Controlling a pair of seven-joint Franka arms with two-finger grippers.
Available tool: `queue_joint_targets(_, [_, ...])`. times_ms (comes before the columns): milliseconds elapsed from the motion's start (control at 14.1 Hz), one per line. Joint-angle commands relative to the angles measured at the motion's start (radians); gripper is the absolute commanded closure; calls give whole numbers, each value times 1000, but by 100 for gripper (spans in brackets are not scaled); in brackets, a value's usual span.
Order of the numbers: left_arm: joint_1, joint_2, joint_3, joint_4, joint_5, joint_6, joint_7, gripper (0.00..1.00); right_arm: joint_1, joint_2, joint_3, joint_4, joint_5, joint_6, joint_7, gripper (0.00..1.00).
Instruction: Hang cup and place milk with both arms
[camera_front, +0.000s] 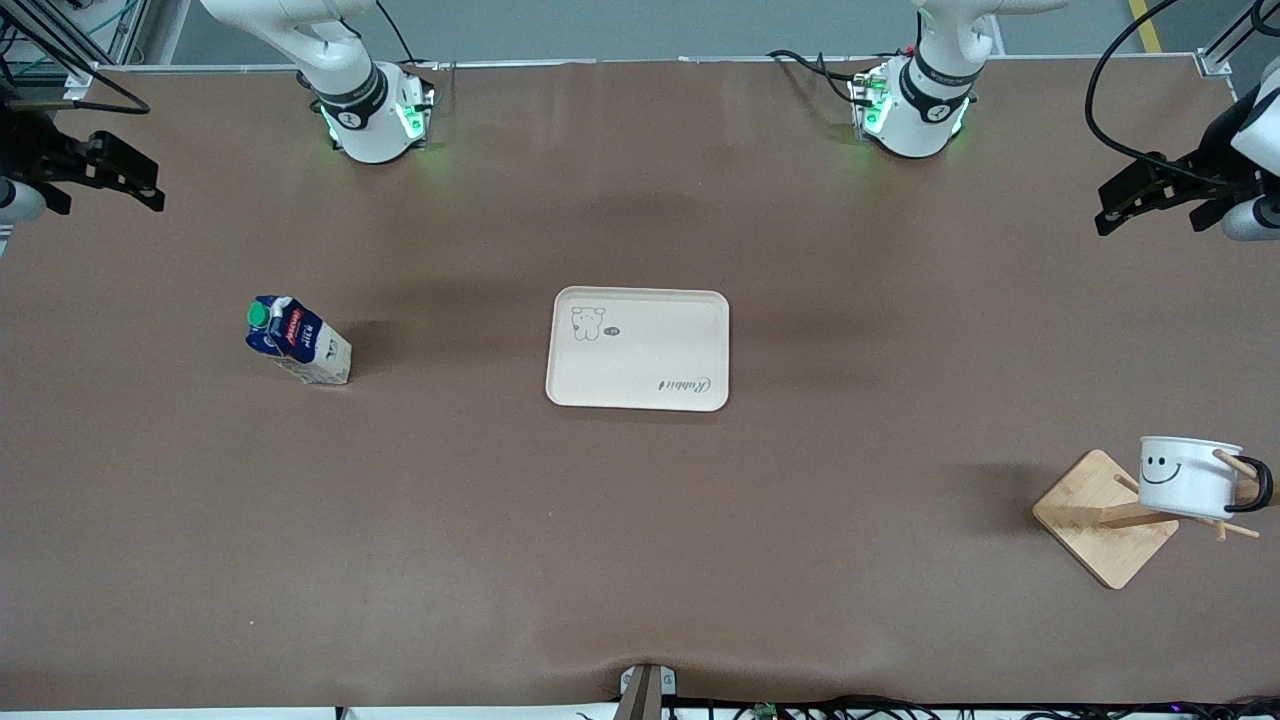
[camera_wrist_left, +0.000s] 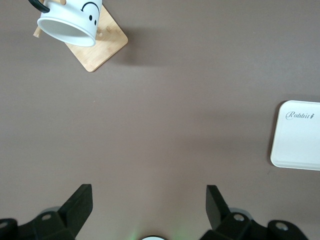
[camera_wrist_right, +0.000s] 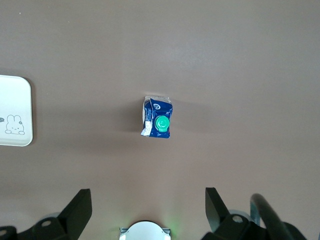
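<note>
The white cup (camera_front: 1185, 475) with the smiley face hangs by its black handle on a peg of a wooden rack (camera_front: 1085, 520), near the front camera at the left arm's end of the table. It also shows in the left wrist view (camera_wrist_left: 70, 22). The milk (camera_front: 298, 340) stands upright on the table toward the right arm's end, and shows from above in the right wrist view (camera_wrist_right: 157, 123). My left gripper (camera_front: 1115, 205) (camera_wrist_left: 148, 192) is open and empty, high over the table's left-arm end. My right gripper (camera_front: 150, 185) (camera_wrist_right: 148, 195) is open and empty, high over the right-arm end.
A cream tray (camera_front: 650, 340) with a rabbit drawing lies empty in the middle of the table, between the milk and the rack. Its edge shows in both wrist views (camera_wrist_left: 300, 145) (camera_wrist_right: 15, 100). The arm bases stand along the table's edge farthest from the front camera.
</note>
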Motion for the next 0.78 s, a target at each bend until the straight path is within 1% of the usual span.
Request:
queue_joint_targets(0, [-7, -14, 8, -3, -12, 11, 18, 0, -5, -12, 0, -8, 15, -2, -13, 0])
queue_joint_targets(212, [-7, -5, 10, 27, -7, 10, 15, 0, 1, -13, 3, -6, 16, -3, -13, 0])
queue_joint_targets(707, [-10, 21, 8, 44, -4, 10, 13, 0, 10, -13, 7, -5, 16, -43, -11, 0])
